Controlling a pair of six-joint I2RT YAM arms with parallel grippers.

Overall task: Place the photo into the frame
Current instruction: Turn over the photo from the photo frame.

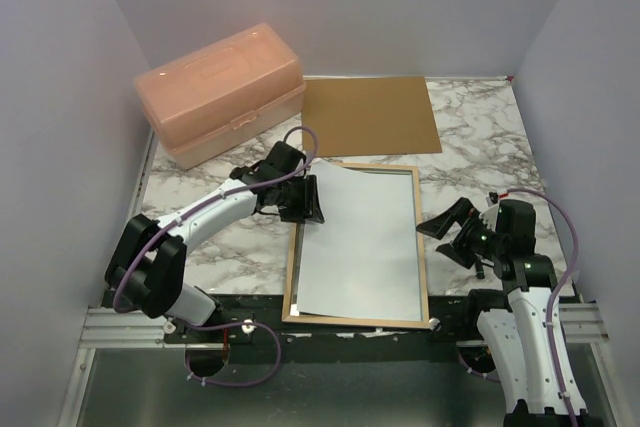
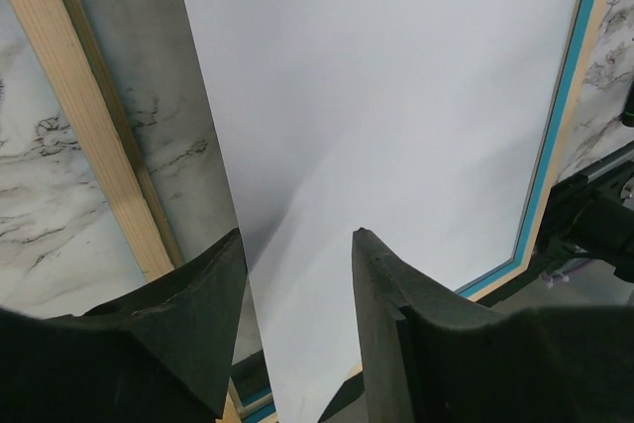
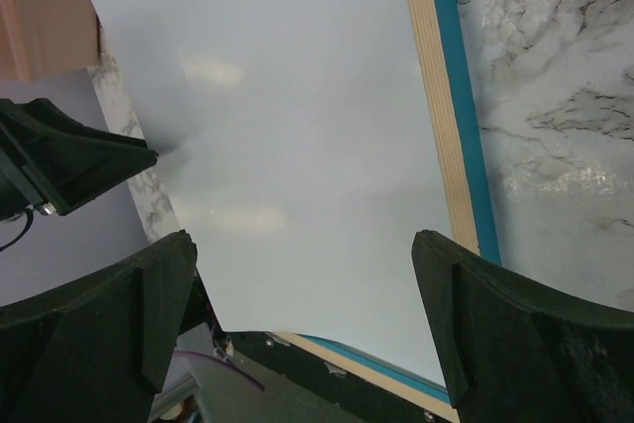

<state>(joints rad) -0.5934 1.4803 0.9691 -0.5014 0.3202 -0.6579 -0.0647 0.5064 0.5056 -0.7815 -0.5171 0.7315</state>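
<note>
The frame [image 1: 424,247] lies flat in the middle of the table, wood face up, with blue showing on its edges in the wrist views [image 2: 89,136] [image 3: 441,116]. The photo [image 1: 360,242] rests on it white back up, slightly skewed, with its far left corner over the top rail. My left gripper [image 1: 305,202] is at the photo's left edge. In the left wrist view its jaws [image 2: 297,237] stand apart, with the raised edge of the photo [image 2: 396,96] between them. My right gripper [image 1: 445,232] is open and empty just right of the frame, facing the photo [image 3: 297,126].
A brown backing board [image 1: 370,115] lies flat behind the frame. A pink plastic box [image 1: 220,92] stands at the back left. The table is white marble [image 1: 480,137], with walls on three sides and a black edge strip in front.
</note>
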